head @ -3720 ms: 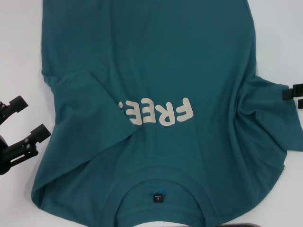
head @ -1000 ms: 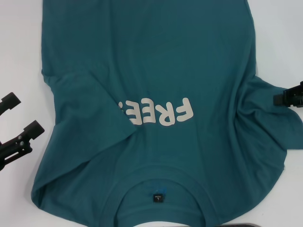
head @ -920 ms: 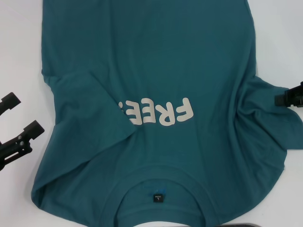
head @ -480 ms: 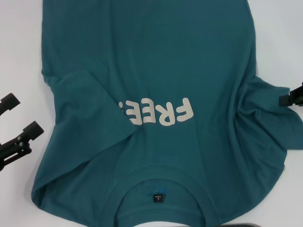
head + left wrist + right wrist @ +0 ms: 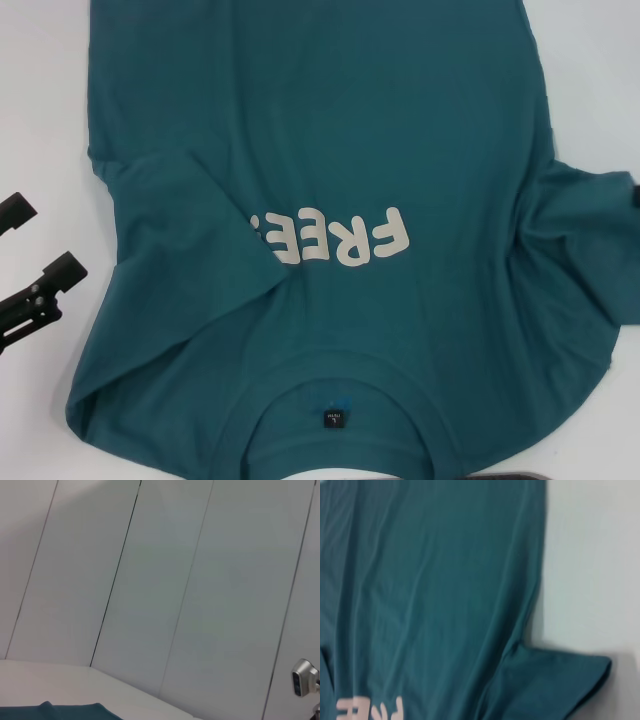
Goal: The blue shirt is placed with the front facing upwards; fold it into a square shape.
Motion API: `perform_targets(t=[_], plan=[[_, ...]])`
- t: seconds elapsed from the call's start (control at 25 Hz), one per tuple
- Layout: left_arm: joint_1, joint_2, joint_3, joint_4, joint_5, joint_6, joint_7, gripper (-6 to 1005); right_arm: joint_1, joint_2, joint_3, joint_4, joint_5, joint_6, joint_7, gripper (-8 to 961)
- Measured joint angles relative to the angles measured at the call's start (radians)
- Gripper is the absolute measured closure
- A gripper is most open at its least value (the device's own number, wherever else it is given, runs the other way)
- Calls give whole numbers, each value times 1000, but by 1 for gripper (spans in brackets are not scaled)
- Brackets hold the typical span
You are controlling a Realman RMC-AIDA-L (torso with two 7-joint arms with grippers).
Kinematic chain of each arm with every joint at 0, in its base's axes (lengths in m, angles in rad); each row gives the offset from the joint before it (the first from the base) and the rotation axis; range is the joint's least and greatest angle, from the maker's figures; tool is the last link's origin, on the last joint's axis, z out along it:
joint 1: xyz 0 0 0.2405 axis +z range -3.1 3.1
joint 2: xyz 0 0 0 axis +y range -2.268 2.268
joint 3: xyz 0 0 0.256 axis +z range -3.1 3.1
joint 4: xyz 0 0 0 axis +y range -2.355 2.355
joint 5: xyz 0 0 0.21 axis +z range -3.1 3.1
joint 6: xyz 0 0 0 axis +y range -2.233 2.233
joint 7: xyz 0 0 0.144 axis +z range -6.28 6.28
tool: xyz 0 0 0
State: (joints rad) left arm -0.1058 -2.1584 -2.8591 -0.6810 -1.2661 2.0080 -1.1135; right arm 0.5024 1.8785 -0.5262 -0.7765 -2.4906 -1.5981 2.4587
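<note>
Your blue shirt (image 5: 330, 150) lies spread front-up on the white table (image 5: 40, 100), collar nearest the robot, the cream "FREE!" print (image 5: 330, 240) reading upside down in the head view. Its left sleeve is folded in over the chest; the right sleeve (image 5: 585, 215) sticks out flat toward the table's right edge. Your left hand (image 5: 35, 255) hovers off the shirt's left side, fingers spread, holding nothing. The right hand is out of view
</note>
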Motion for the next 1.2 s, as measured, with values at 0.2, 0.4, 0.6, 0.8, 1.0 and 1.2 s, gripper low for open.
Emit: perform_targets(t=[0.2, 0.4, 0.6, 0.8, 1.0, 1.2], plan=[[1, 0, 0, 0, -7, 0, -1, 53, -2, -6, 41, -26, -2, 1, 7, 937], [3, 0, 0, 0, -18, 0, -1, 53, -3, -18, 51, -35, -2, 5, 21, 928], [6, 0, 0, -1, -30, 1, -2, 53, -4, -23, 71, -65, -2, 4, 35, 919], [6, 0, 0, -1, -31, 2, -2, 54, 4, -25, 77, -70, -2, 6, 42, 910], [6, -1, 0, 0, -36, 4, -3, 54, 12, -25, 73, -71, -2, -4, 43, 901], [9, -1, 0, 0, -48, 5, -3, 54, 14, -13, 72, -76, 3, -78, 29, 892]])
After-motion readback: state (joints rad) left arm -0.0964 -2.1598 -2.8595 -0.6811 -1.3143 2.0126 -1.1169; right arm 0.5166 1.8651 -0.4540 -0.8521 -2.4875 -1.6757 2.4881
